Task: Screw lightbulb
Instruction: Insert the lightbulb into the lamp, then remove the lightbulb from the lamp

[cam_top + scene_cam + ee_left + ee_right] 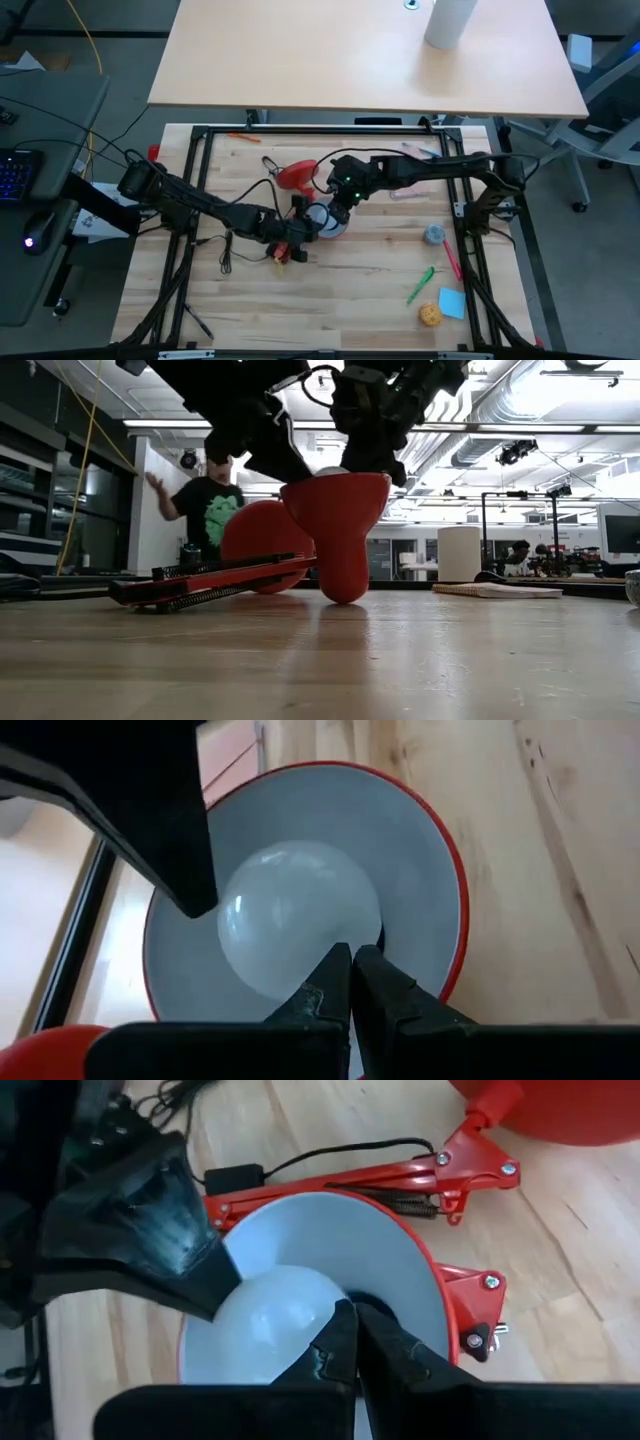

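The red lamp shade (pixel 326 222) stands near the table's middle with its white inside facing up and its narrow end (pixel 340 592) on the wood. The white lightbulb (pixel 295 920) sits inside it, also showing in the right wrist view (pixel 270 1320). My left gripper (pixel 351 956) comes from the table's left, fingers shut, with its tips at one side of the bulb. My right gripper (pixel 354 1312) comes from the far right, fingers shut, with its tips at the opposite side. The bulb's screw base is hidden. My left gripper is shut, and its tips lie against the bulb's rounded side (pixel 318 952), between the glass and the shade's inner wall, slanting down from above. My right gripper is shut, and its tips lie against the bulb's opposite rounded side (pixel 318 1316), slanting down from above. The bulb stays in the shade.
The lamp's red sprung arm (pixel 210 582) lies on the table beside the shade, with its round red base (pixel 297 176) behind. A grey-blue lump (pixel 433 234), a green pen (pixel 420 285), a blue note (pixel 451 302) and a yellow ball (pixel 429 314) lie front right. A person (pixel 205 500) stands beyond the table.
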Controlling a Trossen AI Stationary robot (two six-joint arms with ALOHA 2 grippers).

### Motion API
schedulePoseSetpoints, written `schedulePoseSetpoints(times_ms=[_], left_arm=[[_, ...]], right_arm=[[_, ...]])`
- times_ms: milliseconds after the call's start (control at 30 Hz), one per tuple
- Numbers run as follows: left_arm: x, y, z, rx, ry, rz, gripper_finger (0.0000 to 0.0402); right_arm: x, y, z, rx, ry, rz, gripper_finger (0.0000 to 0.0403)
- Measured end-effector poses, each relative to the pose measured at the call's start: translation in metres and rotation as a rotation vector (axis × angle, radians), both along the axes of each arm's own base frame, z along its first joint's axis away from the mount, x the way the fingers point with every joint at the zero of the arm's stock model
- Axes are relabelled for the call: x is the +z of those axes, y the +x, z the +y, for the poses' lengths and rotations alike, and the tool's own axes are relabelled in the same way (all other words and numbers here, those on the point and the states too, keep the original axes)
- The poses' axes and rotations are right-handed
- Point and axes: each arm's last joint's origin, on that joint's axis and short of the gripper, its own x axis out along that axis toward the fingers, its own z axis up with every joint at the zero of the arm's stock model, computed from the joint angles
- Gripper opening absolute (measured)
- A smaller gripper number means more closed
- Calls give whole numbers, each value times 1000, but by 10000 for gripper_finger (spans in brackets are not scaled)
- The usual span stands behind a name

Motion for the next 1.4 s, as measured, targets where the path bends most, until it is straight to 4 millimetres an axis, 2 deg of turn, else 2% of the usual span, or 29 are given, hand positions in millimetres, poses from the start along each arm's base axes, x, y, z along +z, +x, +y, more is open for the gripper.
schedulePoseSetpoints(times_ms=[267,533,800,1100,1233,1400], left_arm=[[-1,2,7,6,-3,6,0],[-2,4,22,43,6,15,0],[-2,4,25,25,82,49,0],[-3,3,40,152,185,59,0],[0,1,44,156,193,64,0],[12,-5,45,161,188,54,0]], right_arm=[[-2,1,2,-2,3,6,0],[-2,-1,25,-15,-44,46,0],[1,-7,49,-22,-45,78,0],[3,-9,78,45,6,63,0],[5,-11,83,38,-13,63,0],[17,-19,83,15,-52,42,0]])
